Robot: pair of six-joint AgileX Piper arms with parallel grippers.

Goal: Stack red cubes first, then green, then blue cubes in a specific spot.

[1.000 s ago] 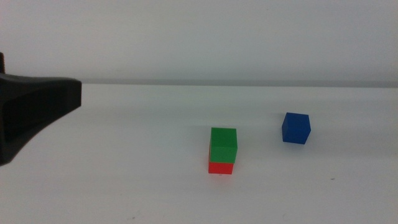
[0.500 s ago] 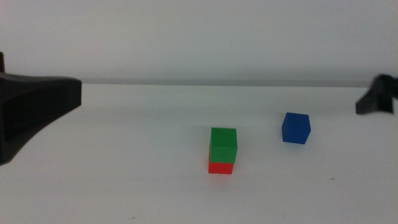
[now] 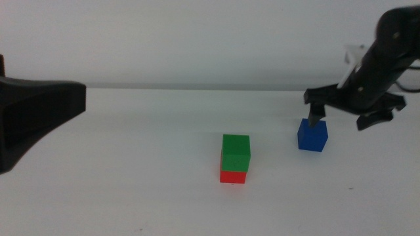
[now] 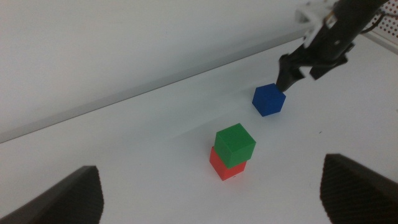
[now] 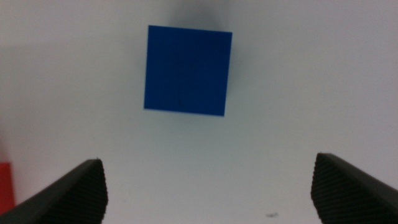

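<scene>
misalignment is your risk: right gripper (image 3: 346, 110) hangs with jaws spread above the blue cube (image 3: 312, 134), right of the green cube (image 3: 235, 153) sitting on the red cube (image 3: 232, 176) mid-table (image 3: 131, 196); descend off-centre and you knock it away.

A plain white table (image 3: 131, 196) meets a pale grey wall (image 3: 197, 39).
</scene>
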